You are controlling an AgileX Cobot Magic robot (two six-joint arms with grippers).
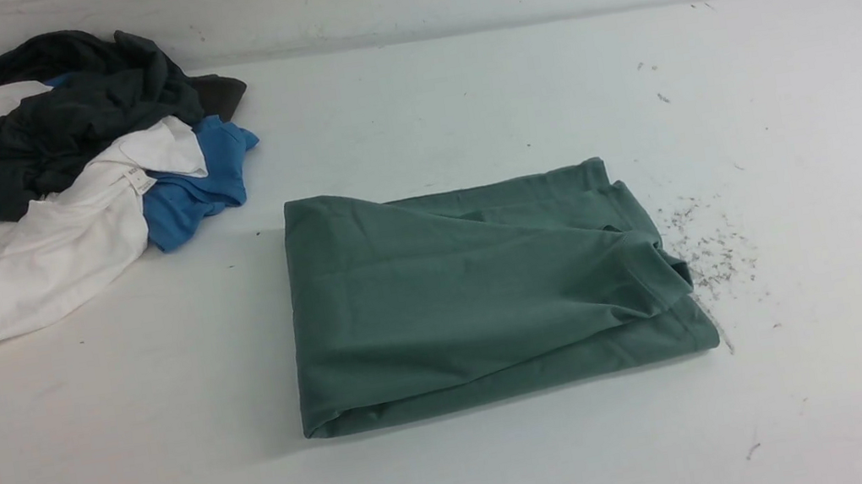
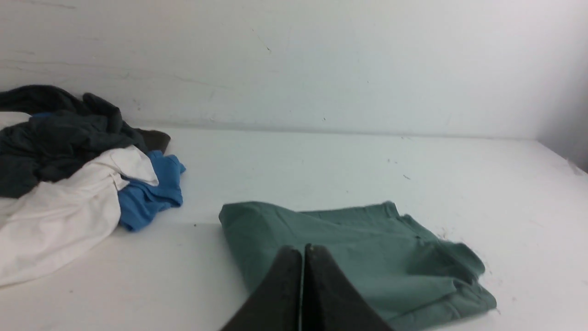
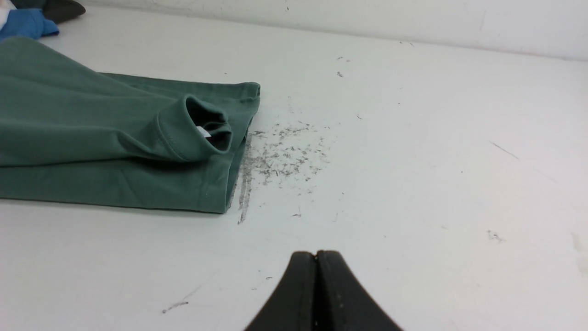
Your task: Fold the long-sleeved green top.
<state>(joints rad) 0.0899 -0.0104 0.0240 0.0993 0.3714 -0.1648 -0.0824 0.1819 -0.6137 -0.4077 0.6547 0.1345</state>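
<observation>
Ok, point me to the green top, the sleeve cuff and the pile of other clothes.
green long-sleeved top (image 1: 449, 307): front view, middle of the folded top layer.
sleeve cuff (image 3: 202, 128): right wrist view, rim of the open cuff.
pile of other clothes (image 1: 38, 241): front view, on the white garment.

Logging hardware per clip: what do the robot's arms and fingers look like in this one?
Only fingertips show, in the wrist views. The left gripper has two matte black fingers, wedge-shaped and tapering to rounded tips. The right gripper looks the same: black fingers with faint specks. No cables, markings or arm links appear; the front view shows neither arm.
</observation>
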